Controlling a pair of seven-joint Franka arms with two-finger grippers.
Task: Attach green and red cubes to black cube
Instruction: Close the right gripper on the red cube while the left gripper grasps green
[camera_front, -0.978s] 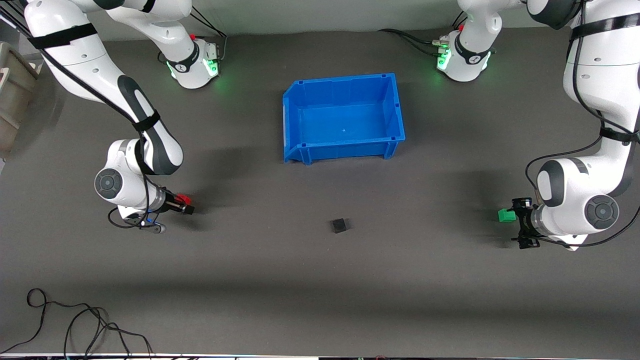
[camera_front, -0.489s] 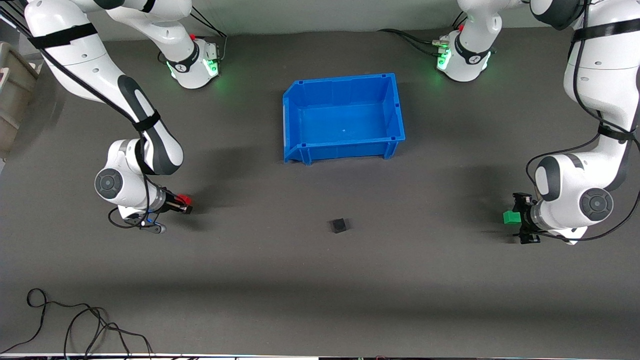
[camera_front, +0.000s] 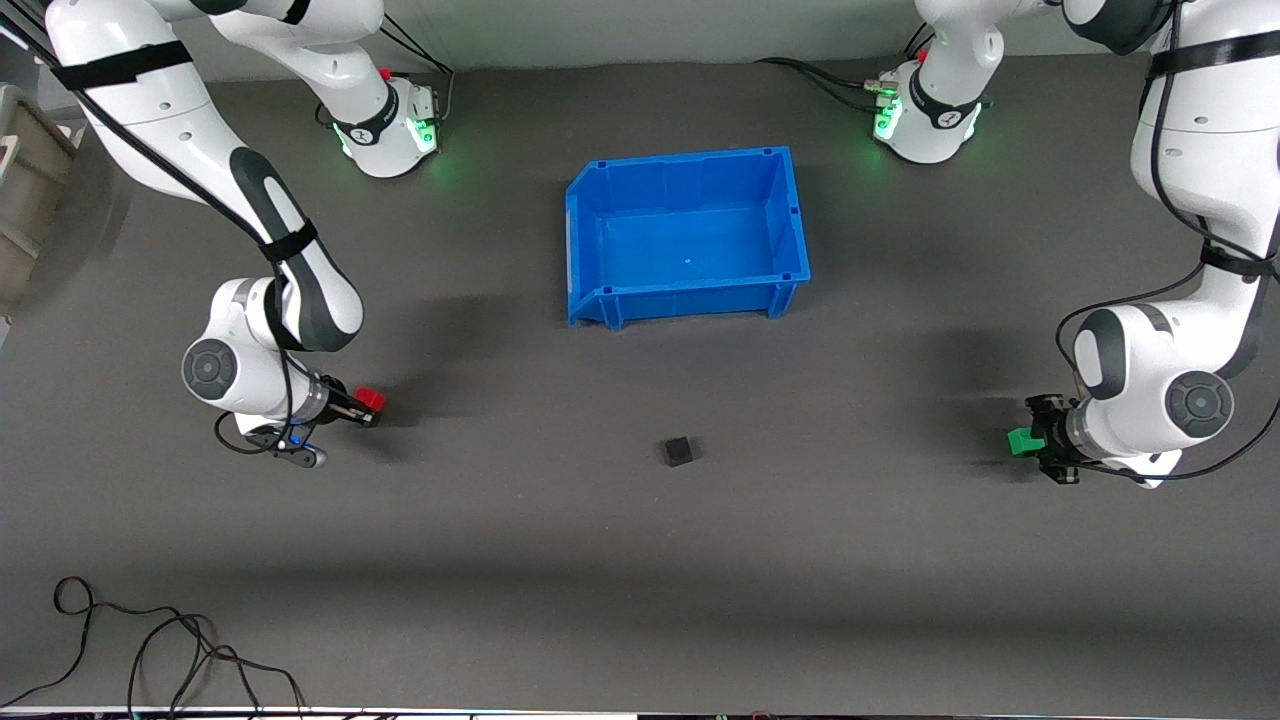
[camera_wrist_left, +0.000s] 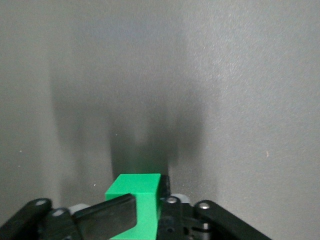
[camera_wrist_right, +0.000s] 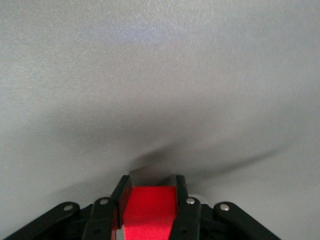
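Note:
The black cube (camera_front: 680, 451) sits on the grey mat near the middle, nearer the front camera than the blue bin. My left gripper (camera_front: 1026, 441) is shut on the green cube (camera_front: 1019, 441) low over the mat at the left arm's end of the table; in the left wrist view the green cube (camera_wrist_left: 137, 200) sits between the fingers of that gripper (camera_wrist_left: 145, 210). My right gripper (camera_front: 366, 404) is shut on the red cube (camera_front: 370, 399) low over the mat at the right arm's end; the right wrist view shows the red cube (camera_wrist_right: 149, 207) clamped in that gripper (camera_wrist_right: 150, 192).
An empty blue bin (camera_front: 580, 240) stands farther from the front camera than the black cube. A black cable (camera_front: 150, 640) lies coiled near the front edge at the right arm's end. A beige container (camera_front: 25, 190) stands at the table's edge by the right arm.
My left gripper with the green cube has drawn back toward the left arm's end of the table. My right gripper with the red cube has hardly moved.

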